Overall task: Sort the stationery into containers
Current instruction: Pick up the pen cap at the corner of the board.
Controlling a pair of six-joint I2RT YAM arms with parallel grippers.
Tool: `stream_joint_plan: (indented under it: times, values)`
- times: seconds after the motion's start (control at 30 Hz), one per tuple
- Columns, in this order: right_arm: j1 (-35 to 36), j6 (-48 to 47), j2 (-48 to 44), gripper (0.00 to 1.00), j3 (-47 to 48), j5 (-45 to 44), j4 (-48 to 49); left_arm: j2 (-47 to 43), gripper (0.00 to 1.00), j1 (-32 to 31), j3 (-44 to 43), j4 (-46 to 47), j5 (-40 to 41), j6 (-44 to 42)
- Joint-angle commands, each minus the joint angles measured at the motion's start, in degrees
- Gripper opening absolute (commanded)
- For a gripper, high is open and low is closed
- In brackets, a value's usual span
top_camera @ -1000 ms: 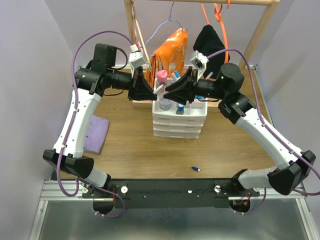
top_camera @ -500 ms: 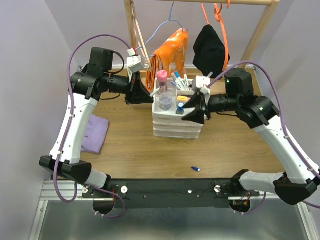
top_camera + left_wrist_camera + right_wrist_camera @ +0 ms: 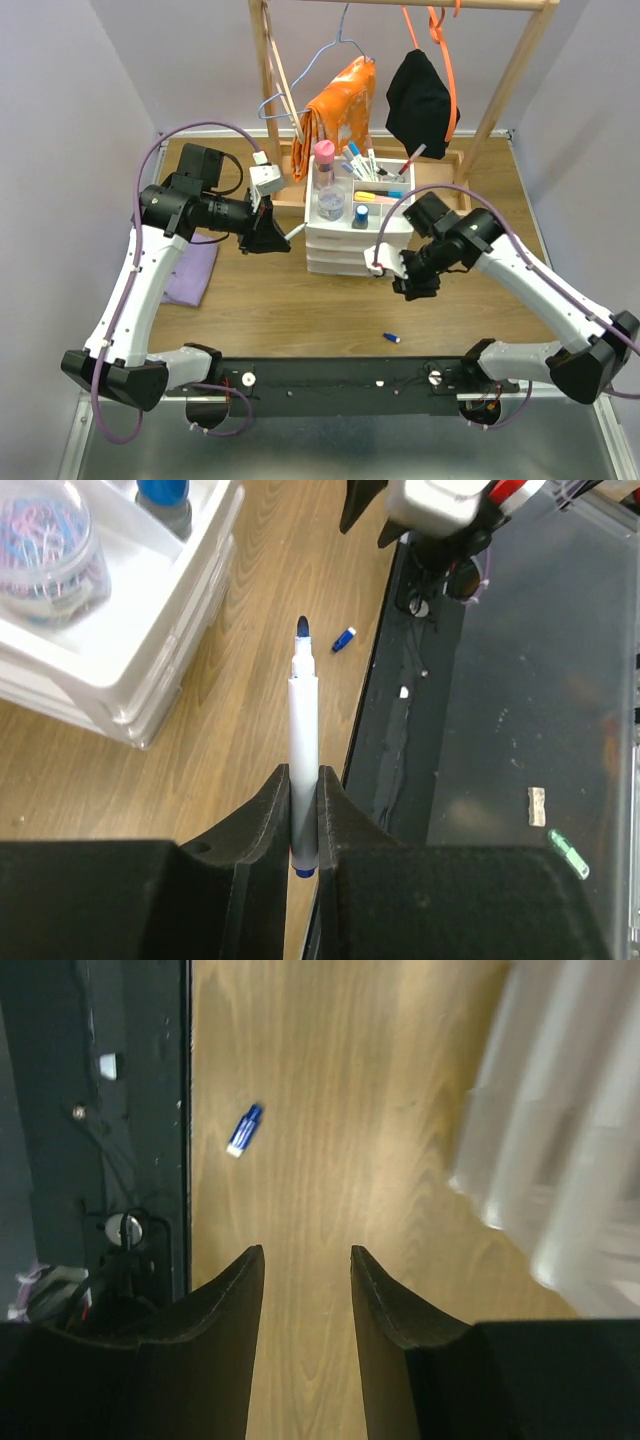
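- Blue cap (image 3: pixel 392 338): small smooth plastic cylinder lying loose on the wood-grain table (image 3: pixel 260 300), near the front edge.
- Right gripper (image 3: pixel 305 1280): black fingers spread with nothing between them, aimed down at bare table between the cap and the drawer unit (image 3: pixel 355 258).
- Left gripper (image 3: pixel 303 780): clamped on a white marker (image 3: pixel 303 730), just left of the unit. The marker is uncapped, blue tip forward, with a thin round slick barrel.
- Step, my read: the marker is in hand but not yet sorted, and the cap is off.
- Next move probably calls for the right gripper to pinch the cap and line it up on the tip, then stand the marker in with the pens.
- White divided tray (image 3: pixel 342 224) on top of the unit: hard glossy plastic. It holds upright pens (image 3: pixel 365 165) at the back, a pink-capped bottle (image 3: pixel 324 152), a clear jar of paper clips (image 3: pixel 331 207) and a blue-capped bottle (image 3: pixel 361 215).
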State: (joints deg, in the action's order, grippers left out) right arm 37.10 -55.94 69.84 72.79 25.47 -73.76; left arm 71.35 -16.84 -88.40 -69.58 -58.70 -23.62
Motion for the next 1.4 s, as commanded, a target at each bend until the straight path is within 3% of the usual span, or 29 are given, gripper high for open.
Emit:
stream_joint_plan:
  times: [0.0, 0.1, 0.23, 0.37, 0.73, 0.97, 1.37]
  values:
    - [4.98, 4.86, 3.36, 0.47, -7.92, -8.67, 3.51, -4.63, 0.00, 1.63, 3.49, 0.93, 3.24, -0.47]
    - [10.70, 13.73, 6.26, 0.44, -11.53, -14.92, 9.41, -6.31, 0.00, 2.78, 6.13, 3.57, 3.41, 1.29]
    - [13.43, 25.33, 11.88, 0.43, -11.62, -12.91, 12.13, -7.80, 0.00, 4.53, 7.97, 4.62, 3.32, 1.55]
    - [14.93, 35.70, 11.46, 0.48, -14.34, -13.86, 17.50, -10.88, 0.00, 5.85, 10.96, 8.67, 4.20, 3.22]
    - [21.25, 39.95, 14.09, 0.45, -19.00, -14.84, 17.68, -13.96, 0.00, 8.05, 15.27, 11.66, 5.70, 5.51]
    - [22.49, 41.88, 16.90, 0.44, -20.15, -17.38, 18.73, -15.36, 0.00, 13.84, 16.50, 14.39, 4.48, 8.59]
    - [22.49, 42.85, 20.95, 0.42, -20.76, -18.71, 19.44, -17.48, 0.00, 22.11, 19.05, 13.77, -0.01, 6.66]
